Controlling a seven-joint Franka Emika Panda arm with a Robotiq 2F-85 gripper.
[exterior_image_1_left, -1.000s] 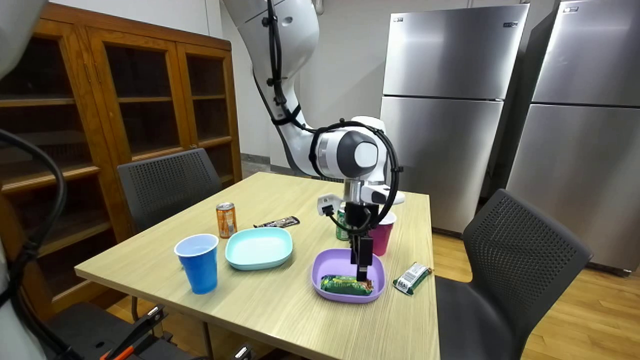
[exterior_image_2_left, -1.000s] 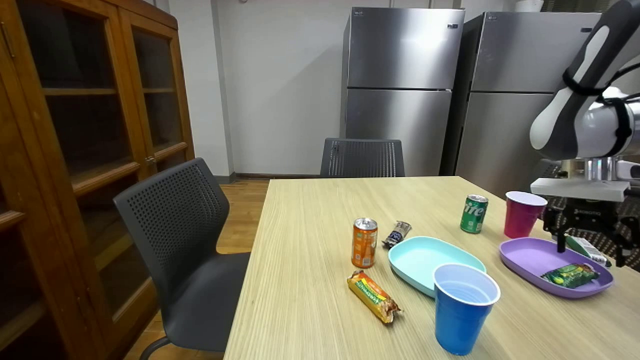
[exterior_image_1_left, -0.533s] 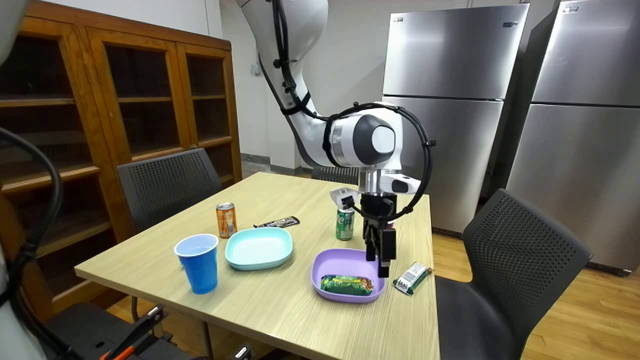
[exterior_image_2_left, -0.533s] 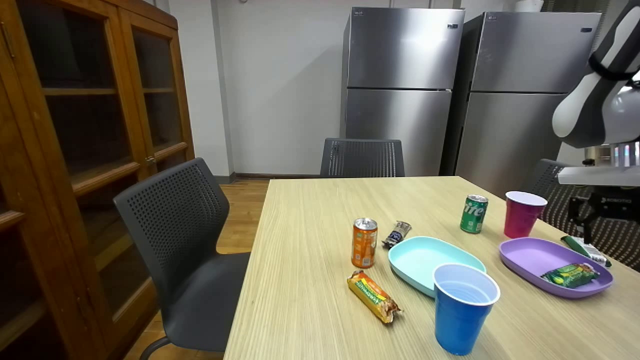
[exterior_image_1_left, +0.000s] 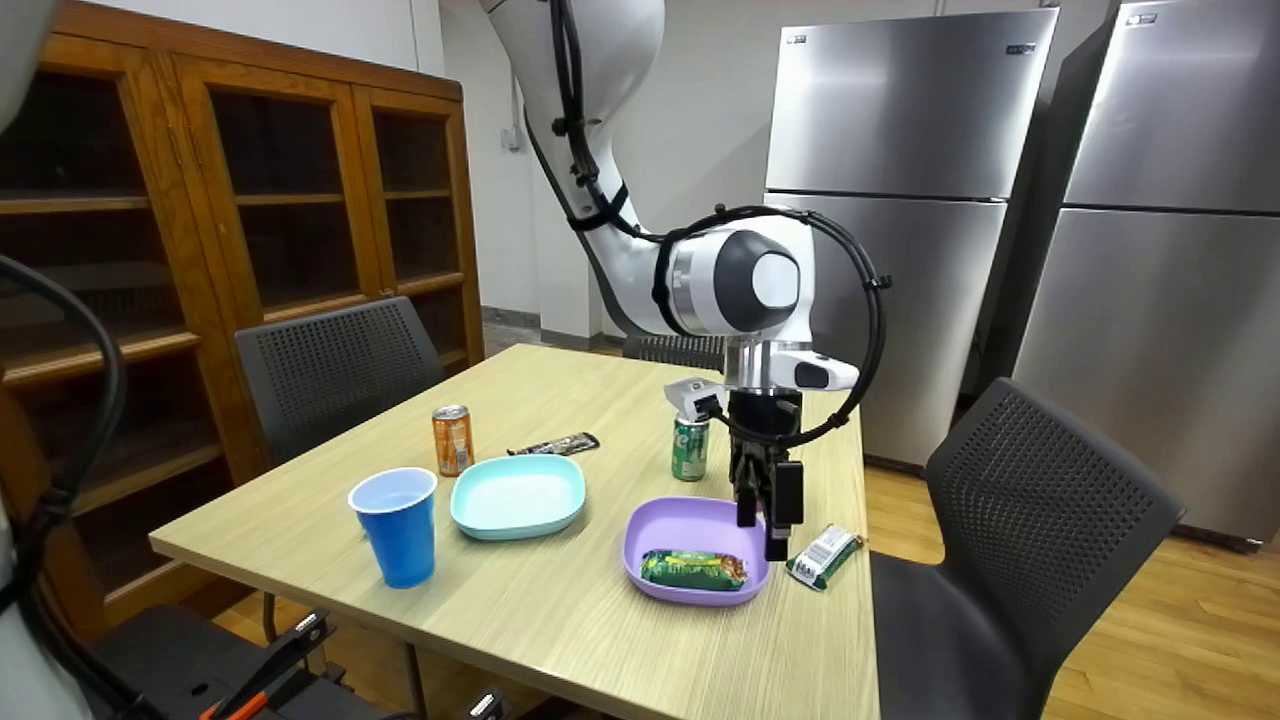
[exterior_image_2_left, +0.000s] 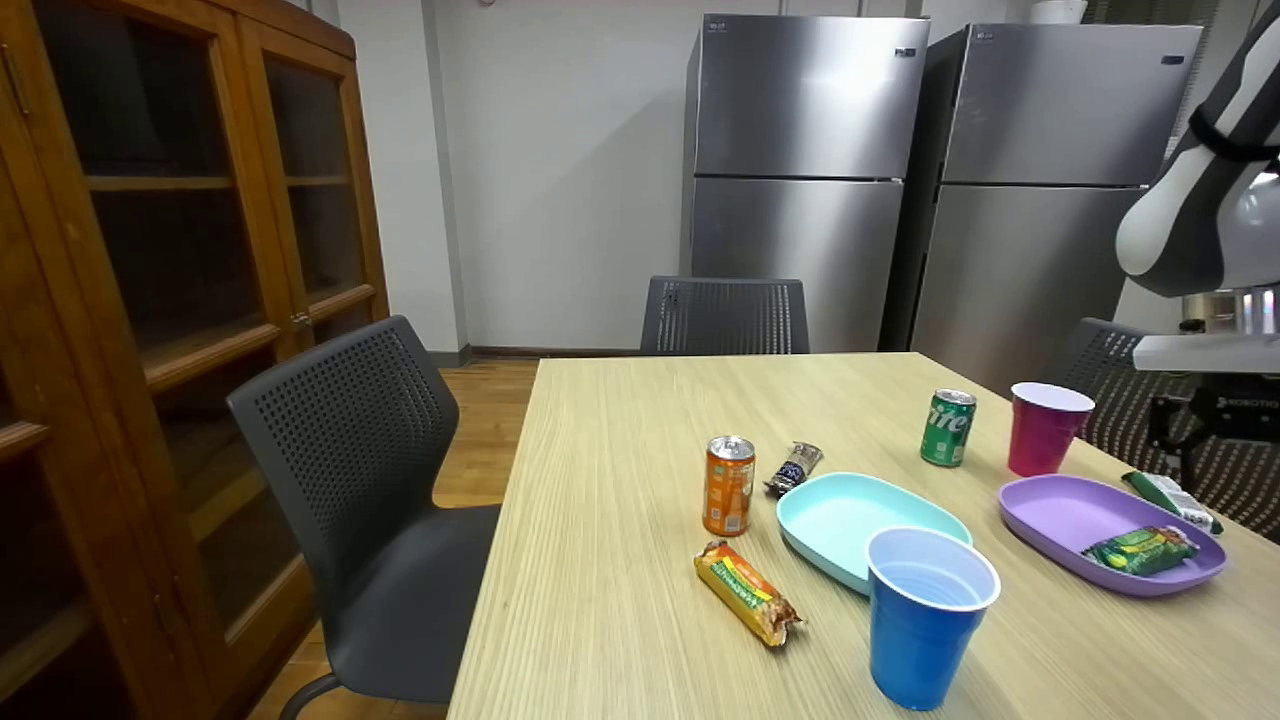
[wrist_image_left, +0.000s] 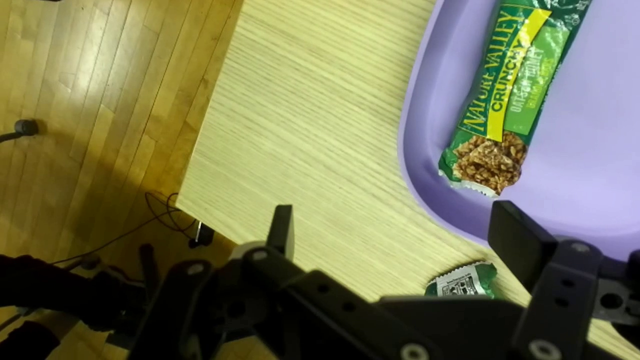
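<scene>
My gripper is open and empty, pointing down above the right side of the purple plate in an exterior view. Its spread fingers also show in the wrist view. A green granola bar lies in the purple plate; both also show in an exterior view, the bar and the plate. Another green bar, label side up, lies on the table beside the plate, near the table edge. In the wrist view this bar shows between the fingers, partly hidden by the gripper body.
A teal plate, blue cup, orange can, dark wrapped bar and green can stand or lie on the table. A pink cup and yellow bar also show. A chair stands at the edge.
My gripper has moved from over the green bar in the purple plate towards the bar beside it, mostly in the first half second. It is still open. The objects have not moved.
</scene>
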